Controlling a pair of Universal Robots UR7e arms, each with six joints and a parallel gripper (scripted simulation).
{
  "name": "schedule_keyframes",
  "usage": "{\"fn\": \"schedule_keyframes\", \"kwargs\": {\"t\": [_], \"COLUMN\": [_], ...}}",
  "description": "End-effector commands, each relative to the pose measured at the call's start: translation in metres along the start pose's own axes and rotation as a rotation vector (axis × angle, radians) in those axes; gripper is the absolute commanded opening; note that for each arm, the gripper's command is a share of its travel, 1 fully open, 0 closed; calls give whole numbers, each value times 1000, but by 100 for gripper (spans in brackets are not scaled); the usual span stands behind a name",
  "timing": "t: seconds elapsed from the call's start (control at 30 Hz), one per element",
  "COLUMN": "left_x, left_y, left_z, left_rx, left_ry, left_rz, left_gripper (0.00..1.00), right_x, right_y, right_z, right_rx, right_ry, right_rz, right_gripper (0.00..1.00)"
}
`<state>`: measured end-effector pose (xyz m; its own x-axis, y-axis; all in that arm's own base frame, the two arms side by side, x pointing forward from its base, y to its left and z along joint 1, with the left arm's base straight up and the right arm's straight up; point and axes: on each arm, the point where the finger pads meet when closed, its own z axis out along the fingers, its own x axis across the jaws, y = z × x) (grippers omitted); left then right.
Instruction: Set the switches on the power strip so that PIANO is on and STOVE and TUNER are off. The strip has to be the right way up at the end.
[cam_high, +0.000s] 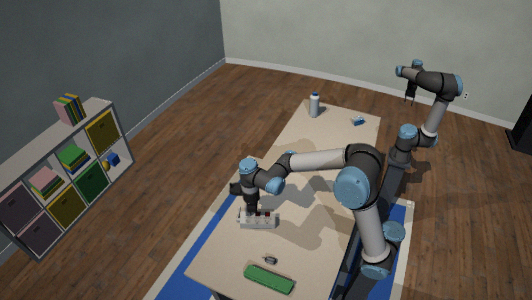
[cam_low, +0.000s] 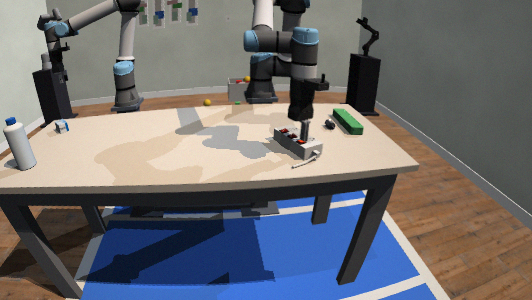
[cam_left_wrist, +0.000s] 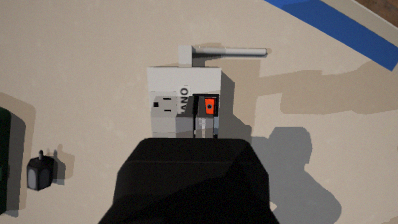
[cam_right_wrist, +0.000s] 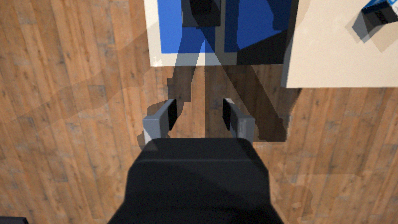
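Note:
The power strip (cam_high: 257, 225) (cam_low: 311, 150) (cam_left_wrist: 165, 77) lies on the table with its sockets and switches facing up. At its cable end, the left wrist view shows partly hidden lettering that reads about "IANO", beside a bright orange-red rocker switch (cam_left_wrist: 209, 106). Two more red switches show along the strip in the exterior view; their labels and settings cannot be read. My left gripper (cam_low: 304, 140) is shut and empty, pointing down, its tips at the strip's top beside the lettered switch. My right gripper (cam_right_wrist: 199, 108) (cam_high: 409, 102) is open and empty, high above the floor beyond the table.
A short cable (cam_left_wrist: 230, 51) (cam_low: 305, 161) sticks out from the strip's end. A black plug (cam_high: 270, 260) (cam_low: 329, 124) (cam_left_wrist: 41, 172) and a green box (cam_high: 268, 279) (cam_low: 347, 121) lie near the strip. A white bottle (cam_high: 314, 106) (cam_low: 20, 145) and a small blue-white object (cam_high: 358, 121) (cam_low: 61, 126) are at the table's far end.

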<state>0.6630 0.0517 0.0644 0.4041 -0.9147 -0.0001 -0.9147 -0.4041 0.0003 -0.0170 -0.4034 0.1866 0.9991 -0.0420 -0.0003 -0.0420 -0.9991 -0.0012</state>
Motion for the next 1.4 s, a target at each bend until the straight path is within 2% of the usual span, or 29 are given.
{"fn": "schedule_keyframes", "kwargs": {"t": [0.0, 0.5, 1.2, 1.23, 1.37], "left_x": [0, 0, 0, 0, 0], "left_y": [0, 0, 0, 0, 0], "left_z": [-5, -36, -38, -38, -38], "left_rx": [2, 2, 2, 2, 2], "left_ry": [1, 1, 1, 1, 1], "left_rz": [0, 0, 0, 0, 0], "left_gripper": [0, 0, 0, 100, 100], "right_x": [0, 0, 0, 0, 0], "right_y": [0, 0, 0, 0, 0], "right_z": [0, 0, 0, 0, 0], "right_rx": [-1, -1, -1, -1, -1], "right_ry": [0, 0, 0, 0, 0], "right_rz": [0, 0, 0, 0, 0], "right_gripper": [100, 100, 100, 100, 100]}}
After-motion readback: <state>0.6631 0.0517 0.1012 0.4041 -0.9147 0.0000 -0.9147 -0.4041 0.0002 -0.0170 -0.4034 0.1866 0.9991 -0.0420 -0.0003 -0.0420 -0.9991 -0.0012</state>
